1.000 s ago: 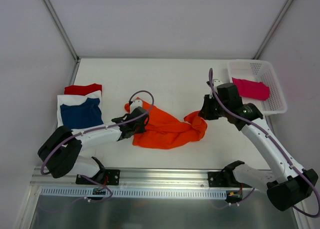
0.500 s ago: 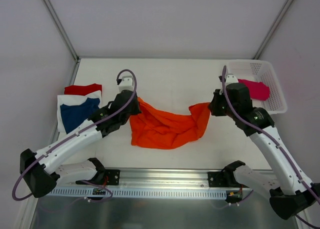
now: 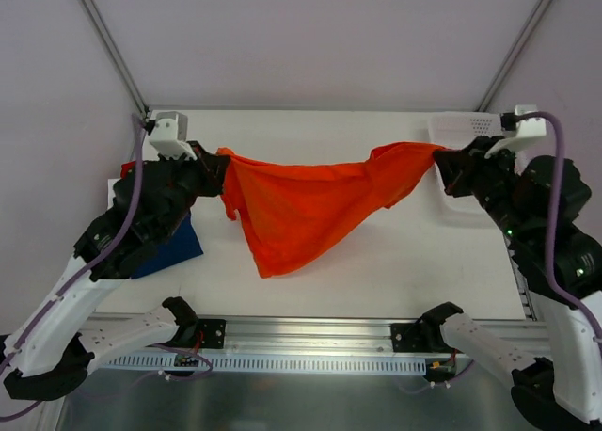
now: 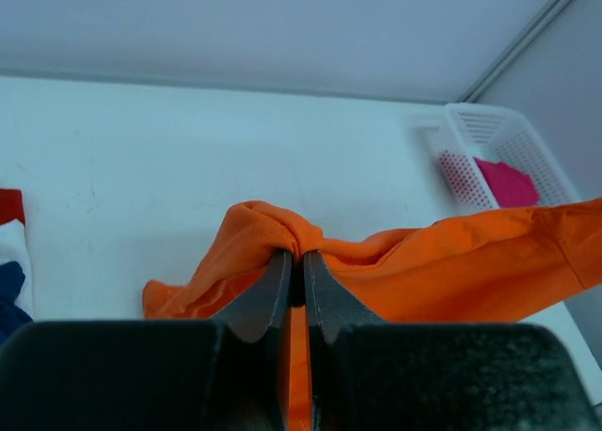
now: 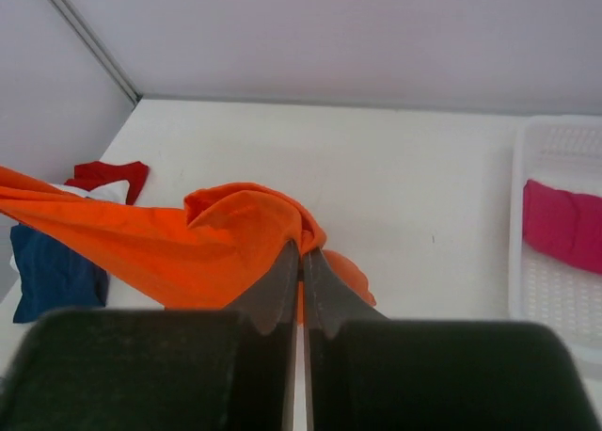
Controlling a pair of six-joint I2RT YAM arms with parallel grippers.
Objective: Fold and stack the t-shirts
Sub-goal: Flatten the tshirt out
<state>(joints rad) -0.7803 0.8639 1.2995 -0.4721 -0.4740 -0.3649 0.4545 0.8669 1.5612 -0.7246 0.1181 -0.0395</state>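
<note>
The bright orange t-shirt [image 3: 301,205] hangs stretched in the air between my two grippers, its lower part sagging to a point above the table. My left gripper [image 3: 218,160] is shut on its left corner; the pinch shows in the left wrist view [image 4: 296,252]. My right gripper [image 3: 440,156] is shut on its right corner, seen in the right wrist view [image 5: 302,247]. A stack of folded shirts lies at the left: navy blue [image 3: 174,247] on white, with red behind [image 5: 108,174]. The magenta pink shirt [image 5: 564,226] lies in the basket.
The white mesh basket [image 5: 555,290] stands at the back right of the white table [image 3: 395,262], largely hidden by my right arm in the top view. Enclosure walls rise on the left, back and right. A metal rail runs along the near edge.
Both grippers have risen and moved apart, lifting the orange shirt off the table and pulling it taut. It was crumpled on the table a second ago.
</note>
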